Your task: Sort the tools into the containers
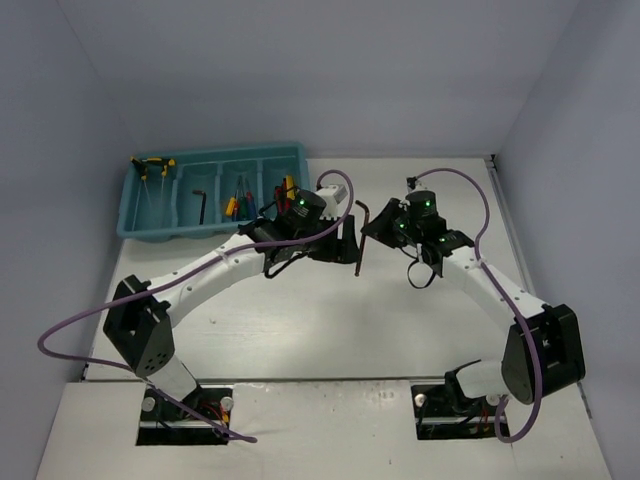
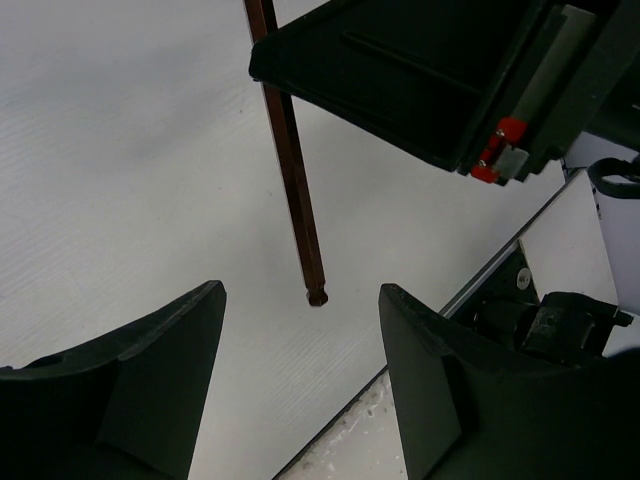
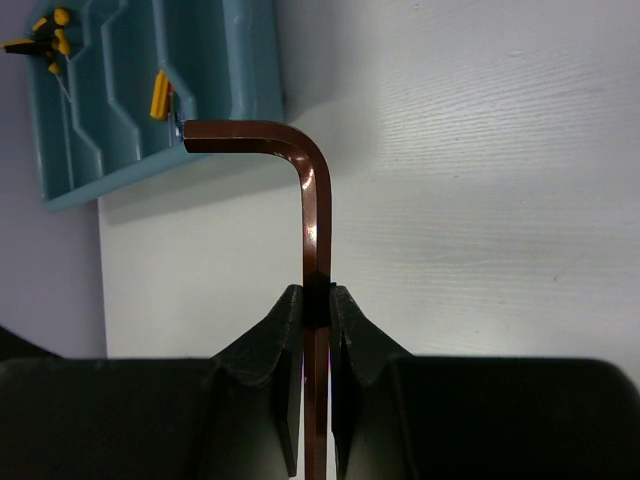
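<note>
right claw [image 3: 316, 297] gripping hex key [image 3: 312, 200], tray [image 3: 255, 50] edge cropped

Lighting: bright, even, diffuse from above. Shadows: I see only soft, faint ones on the white flat tabletop [image 1: 300, 320]. Glare: pale streak down the brown L-shaped metal hex key [image 3: 312, 235]. Focus: left gripper's black plastic fingers [image 2: 130, 400] look soft-edged; overhead view crisp.

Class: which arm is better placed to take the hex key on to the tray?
Likely the left: the left gripper, jaws open, faces the free end of the hex key clamped by the right gripper, and the tray lies on its side.
</note>
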Robot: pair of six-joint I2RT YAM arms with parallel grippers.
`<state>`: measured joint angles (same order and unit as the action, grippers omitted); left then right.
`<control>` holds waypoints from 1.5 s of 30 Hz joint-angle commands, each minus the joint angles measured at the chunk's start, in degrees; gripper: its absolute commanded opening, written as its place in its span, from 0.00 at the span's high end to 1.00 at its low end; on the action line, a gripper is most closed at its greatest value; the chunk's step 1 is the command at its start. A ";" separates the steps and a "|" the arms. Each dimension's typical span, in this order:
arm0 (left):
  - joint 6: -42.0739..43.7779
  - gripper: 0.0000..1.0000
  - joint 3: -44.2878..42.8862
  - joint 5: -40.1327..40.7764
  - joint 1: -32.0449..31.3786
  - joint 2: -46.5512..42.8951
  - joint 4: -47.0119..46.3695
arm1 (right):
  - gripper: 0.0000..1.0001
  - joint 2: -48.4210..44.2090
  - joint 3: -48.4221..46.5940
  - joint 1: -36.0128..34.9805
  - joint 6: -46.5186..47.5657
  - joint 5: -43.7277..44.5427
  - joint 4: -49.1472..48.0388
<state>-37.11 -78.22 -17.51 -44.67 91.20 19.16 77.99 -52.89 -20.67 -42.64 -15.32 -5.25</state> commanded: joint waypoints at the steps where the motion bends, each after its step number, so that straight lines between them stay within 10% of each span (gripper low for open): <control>1: -0.15 0.40 -4.21 1.07 -1.41 2.56 -4.22 | 1.00 -4.77 0.21 -0.02 -3.96 -3.98 -8.56; 8: -0.44 0.41 -6.69 2.11 -2.59 5.93 -3.96 | 1.00 -6.17 1.61 0.01 -6.27 -6.25 -11.23; 13: 0.28 0.99 -7.73 3.61 -3.23 6.88 -3.79 | 1.00 -6.62 2.70 -0.08 -7.10 -7.44 -12.49; 18: 1.92 1.00 -7.56 6.08 -2.97 5.50 -1.49 | 1.00 -6.11 2.80 0.01 -6.67 -8.15 -12.41; 23: 2.89 1.00 -4.88 7.14 1.72 1.85 1.53 | 0.47 -5.89 1.47 2.31 -5.78 -8.98 -11.79; 27: 4.71 1.00 -2.15 7.00 7.72 -1.92 5.07 | 0.29 -5.75 -2.50 5.28 -3.17 -9.27 -7.32; 35: 16.50 1.00 -7.16 8.92 29.33 -5.53 15.58 | 0.27 -10.52 -3.89 9.41 6.35 -5.18 3.49; 45: 24.88 1.00 -24.21 12.33 47.03 12.82 22.95 | 0.26 -19.72 4.04 9.59 9.86 -0.70 10.30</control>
<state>-17.08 -95.46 -5.94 -0.21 96.81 39.13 62.24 -51.41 -11.27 -34.85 -18.30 3.31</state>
